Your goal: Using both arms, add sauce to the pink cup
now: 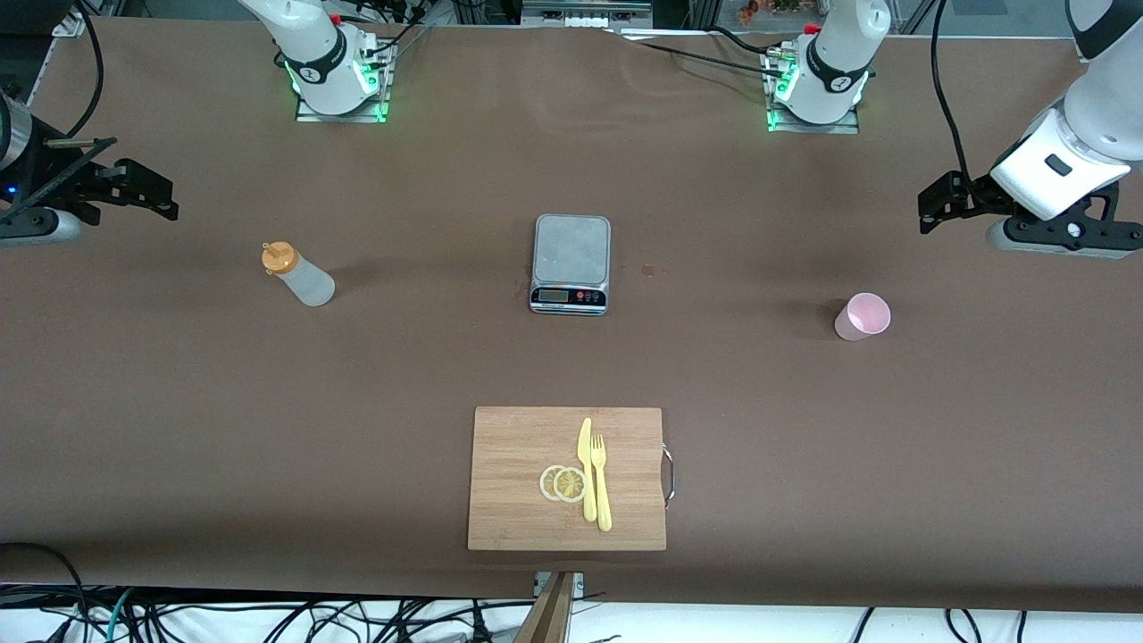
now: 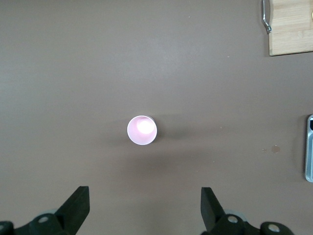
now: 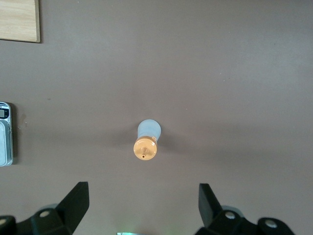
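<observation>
From across the table, I take the scale (image 1: 571, 263) as my clock centre: the sauce (image 1: 298, 275) stands upright at nine o'clock toward the right arm's end, and the pink cup (image 1: 863, 316) stands at about four o'clock toward the left arm's end. Each arm has its own target: the right gripper (image 1: 143, 189) hangs over the table top near the bottle, the left gripper (image 1: 948, 202) over the table top near the cup. Both are empty.

Through the left wrist camera, I see the left gripper's (image 2: 145, 208) fingers (image 2: 78, 203) spread wide, the cup's open mouth (image 2: 142, 130) at twelve o'clock from the gap, well apart.

Through the right wrist camera, the right gripper (image 3: 144, 205) is likewise spread wide, and the bottle (image 3: 146, 142) sits at twelve o'clock, its long axis near vertical, cap toward me. I judge that each arm needs a straight descent.
</observation>
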Available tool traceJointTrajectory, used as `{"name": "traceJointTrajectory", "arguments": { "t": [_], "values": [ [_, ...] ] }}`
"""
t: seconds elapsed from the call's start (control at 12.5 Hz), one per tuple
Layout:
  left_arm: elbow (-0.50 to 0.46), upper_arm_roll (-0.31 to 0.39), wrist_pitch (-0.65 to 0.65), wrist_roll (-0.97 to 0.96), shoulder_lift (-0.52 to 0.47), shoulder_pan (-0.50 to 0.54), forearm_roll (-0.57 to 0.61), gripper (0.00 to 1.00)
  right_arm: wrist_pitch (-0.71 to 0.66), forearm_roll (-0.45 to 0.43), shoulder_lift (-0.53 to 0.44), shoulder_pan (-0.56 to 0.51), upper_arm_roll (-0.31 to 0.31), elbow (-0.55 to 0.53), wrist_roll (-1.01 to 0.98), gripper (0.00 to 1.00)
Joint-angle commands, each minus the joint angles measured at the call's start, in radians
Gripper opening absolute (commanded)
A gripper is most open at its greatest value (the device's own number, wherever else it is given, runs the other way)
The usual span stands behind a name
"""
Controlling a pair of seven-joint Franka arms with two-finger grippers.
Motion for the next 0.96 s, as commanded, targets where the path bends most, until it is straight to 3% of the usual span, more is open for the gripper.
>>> {"name": "traceJointTrajectory", "arguments": {
  "t": [0.0,0.24,0.48,0.88],
  "values": [
    [0.024,0.004,-0.025,0.006,0.005,0.002,-0.031,1.00,0.007,-0.004,-0.001,0.002,0.003,0.000,0.015,0.99],
    [0.018,0.009,-0.008,0.009,0.025,0.006,-0.019,1.00,0.007,-0.004,-0.001,0.002,0.003,0.000,0.015,0.99],
    [0.068,0.017,-0.005,0.085,0.120,0.093,-0.052,1.00,0.007,-0.004,0.000,0.002,0.003,0.000,0.014,0.99],
    [0.038,0.020,-0.004,0.216,0.243,0.139,-0.042,1.00,0.006,-0.004,-0.001,0.002,0.003,0.000,0.015,0.99]
  ]
}}
